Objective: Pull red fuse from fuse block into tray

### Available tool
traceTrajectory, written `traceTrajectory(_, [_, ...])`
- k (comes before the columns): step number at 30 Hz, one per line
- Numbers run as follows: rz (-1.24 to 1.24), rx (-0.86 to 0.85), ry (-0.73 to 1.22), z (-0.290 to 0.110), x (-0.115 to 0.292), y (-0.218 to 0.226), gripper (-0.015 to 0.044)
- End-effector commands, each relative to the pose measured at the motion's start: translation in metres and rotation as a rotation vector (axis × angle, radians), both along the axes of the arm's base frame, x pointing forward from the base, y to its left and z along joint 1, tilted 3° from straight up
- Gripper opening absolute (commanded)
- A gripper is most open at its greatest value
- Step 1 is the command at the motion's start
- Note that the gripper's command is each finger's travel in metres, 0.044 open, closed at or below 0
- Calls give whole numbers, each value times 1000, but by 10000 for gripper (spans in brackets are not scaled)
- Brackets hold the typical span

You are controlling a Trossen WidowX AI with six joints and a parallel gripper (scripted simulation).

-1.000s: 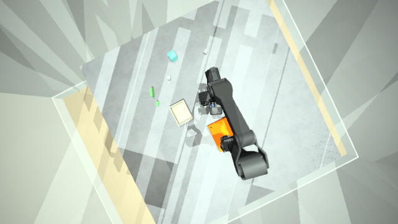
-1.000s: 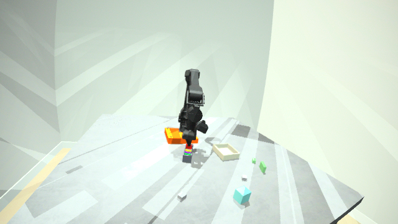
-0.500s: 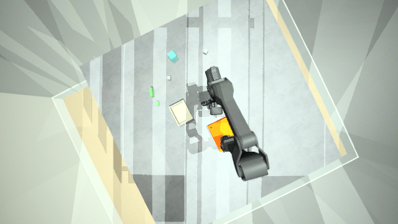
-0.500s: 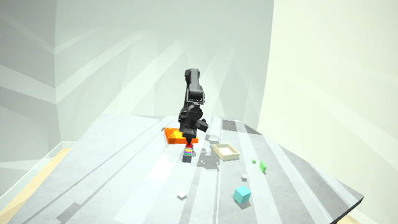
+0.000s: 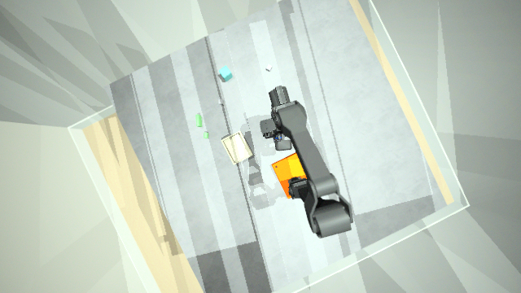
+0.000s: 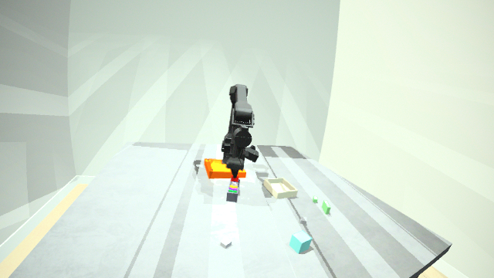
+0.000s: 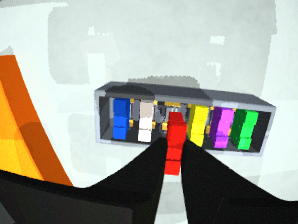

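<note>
My gripper (image 6: 235, 175) (image 7: 173, 146) is shut on the red fuse (image 6: 235, 179) (image 7: 174, 150), which is raised above the other fuses. In the wrist view its slot with metal clips shows behind it, and the fuse looks clear of the dark grey fuse block (image 6: 232, 197) (image 7: 235, 98). Blue (image 7: 120, 118), white (image 7: 146, 121), yellow (image 7: 198, 126), purple (image 7: 221, 128) and green (image 7: 246, 130) fuses stand in the block. The cream tray (image 5: 238, 148) (image 6: 287, 194) is empty, to the block's right in the exterior view. The arm hides most of the block in the top view.
An orange box-like object (image 5: 285, 168) (image 6: 216, 174) (image 7: 15, 125) lies close beside the block, under the arm. A cyan cube (image 5: 225, 73) (image 6: 300, 242), two green pieces (image 5: 199, 120) (image 6: 326, 207) and small pale blocks (image 5: 269, 67) (image 6: 226, 243) lie farther off.
</note>
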State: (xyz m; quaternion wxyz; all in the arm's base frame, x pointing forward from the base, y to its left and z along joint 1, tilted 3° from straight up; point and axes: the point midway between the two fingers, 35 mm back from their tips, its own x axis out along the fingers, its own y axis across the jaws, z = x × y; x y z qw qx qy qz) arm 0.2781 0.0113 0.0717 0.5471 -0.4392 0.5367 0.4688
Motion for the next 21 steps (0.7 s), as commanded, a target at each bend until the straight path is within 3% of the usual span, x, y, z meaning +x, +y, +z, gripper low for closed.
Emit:
traceTrajectory(1, [2,-3,-1,3,0,-1,0])
traceTrajectory(21, [2,-3,-2,25,2,6,0])
